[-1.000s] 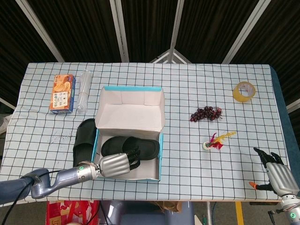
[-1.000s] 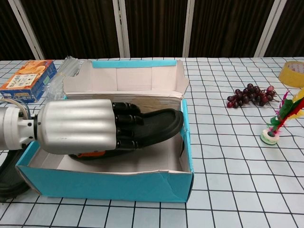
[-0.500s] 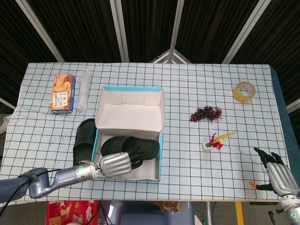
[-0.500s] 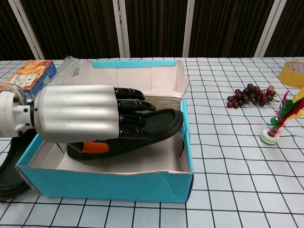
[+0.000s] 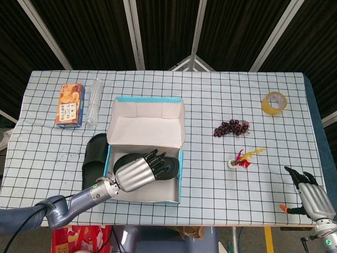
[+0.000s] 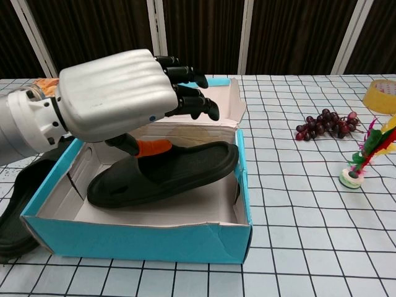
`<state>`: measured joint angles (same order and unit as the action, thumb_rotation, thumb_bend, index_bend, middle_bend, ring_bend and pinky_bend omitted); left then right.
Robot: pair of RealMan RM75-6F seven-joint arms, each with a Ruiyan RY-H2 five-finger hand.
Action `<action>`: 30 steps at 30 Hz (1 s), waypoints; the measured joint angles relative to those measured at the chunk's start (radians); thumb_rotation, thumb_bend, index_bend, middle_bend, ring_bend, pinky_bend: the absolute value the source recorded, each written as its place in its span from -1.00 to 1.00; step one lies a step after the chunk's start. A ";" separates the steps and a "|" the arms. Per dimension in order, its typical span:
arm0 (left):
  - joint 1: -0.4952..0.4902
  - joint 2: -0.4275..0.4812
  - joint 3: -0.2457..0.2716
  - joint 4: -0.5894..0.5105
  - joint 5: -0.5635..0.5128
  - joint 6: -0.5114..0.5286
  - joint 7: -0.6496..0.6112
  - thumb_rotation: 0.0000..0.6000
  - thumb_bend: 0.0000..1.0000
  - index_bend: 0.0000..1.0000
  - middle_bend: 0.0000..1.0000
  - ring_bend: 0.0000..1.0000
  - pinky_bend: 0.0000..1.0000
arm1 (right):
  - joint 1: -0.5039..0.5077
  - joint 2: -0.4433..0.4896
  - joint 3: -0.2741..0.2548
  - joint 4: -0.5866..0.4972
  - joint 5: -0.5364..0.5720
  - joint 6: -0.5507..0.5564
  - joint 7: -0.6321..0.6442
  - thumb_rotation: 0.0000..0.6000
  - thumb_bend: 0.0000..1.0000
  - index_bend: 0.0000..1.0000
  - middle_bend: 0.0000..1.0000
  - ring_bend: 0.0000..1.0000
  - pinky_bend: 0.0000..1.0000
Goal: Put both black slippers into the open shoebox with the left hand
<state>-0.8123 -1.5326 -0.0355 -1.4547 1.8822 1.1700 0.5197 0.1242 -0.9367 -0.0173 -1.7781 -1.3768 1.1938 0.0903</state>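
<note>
One black slipper (image 6: pixel 162 174) lies inside the open blue shoebox (image 6: pixel 136 240), its heel leaning on the right wall; in the head view this slipper (image 5: pixel 169 167) shows past my fingers, within the shoebox (image 5: pixel 177 185). The other black slipper (image 5: pixel 95 158) lies on the table just left of the box, seen at the lower left edge as slipper (image 6: pixel 15 207). My left hand (image 6: pixel 120 94) hovers above the box with fingers spread and nothing in it, also seen as left hand (image 5: pixel 136 173). My right hand (image 5: pixel 310 196) rests open at the table's near right corner.
An orange snack box (image 5: pixel 70 104) and a clear plastic pack (image 5: pixel 93 103) lie left of the box lid. Purple grapes (image 5: pixel 231 127), a feather shuttlecock (image 5: pixel 243 158) and a yellow tape roll (image 5: pixel 274 102) lie to the right.
My left hand has let go of the slipper in the box and risen above it, fingers open. The slipper stays in the box. The right hand has not moved.
</note>
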 measured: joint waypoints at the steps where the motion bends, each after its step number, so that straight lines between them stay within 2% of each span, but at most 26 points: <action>1: -0.001 -0.004 -0.005 -0.001 -0.012 -0.009 -0.002 1.00 -0.07 -0.47 -0.28 -0.63 -0.51 | 0.000 0.000 0.000 0.000 0.000 -0.001 0.001 1.00 -0.68 -0.85 -0.71 -0.62 -0.84; 8: -0.026 -0.056 -0.038 0.008 -0.059 -0.059 -0.014 1.00 -0.07 -0.42 -0.18 -0.57 -0.51 | 0.001 0.002 0.001 0.004 0.003 -0.005 0.009 1.00 -0.68 -0.85 -0.71 -0.60 -0.82; 13: -0.044 -0.082 -0.040 0.028 -0.065 -0.079 -0.025 1.00 -0.07 -0.24 -0.05 -0.55 -0.50 | -0.001 0.003 0.001 0.007 0.000 0.000 0.016 1.00 -0.68 -0.85 -0.71 -0.60 -0.82; 22: -0.048 -0.107 -0.035 0.067 -0.073 -0.075 -0.032 1.00 -0.07 0.03 0.05 -0.55 -0.50 | -0.002 0.004 -0.001 0.008 -0.007 0.002 0.020 1.00 -0.68 -0.85 -0.71 -0.60 -0.82; 30: -0.054 -0.136 -0.031 0.113 -0.086 -0.082 -0.051 1.00 -0.07 0.04 0.05 -0.55 -0.50 | -0.002 0.004 -0.001 0.009 -0.004 0.001 0.019 1.00 -0.68 -0.85 -0.71 -0.60 -0.82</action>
<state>-0.8666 -1.6684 -0.0666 -1.3414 1.7957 1.0880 0.4691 0.1223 -0.9331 -0.0183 -1.7692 -1.3810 1.1944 0.1093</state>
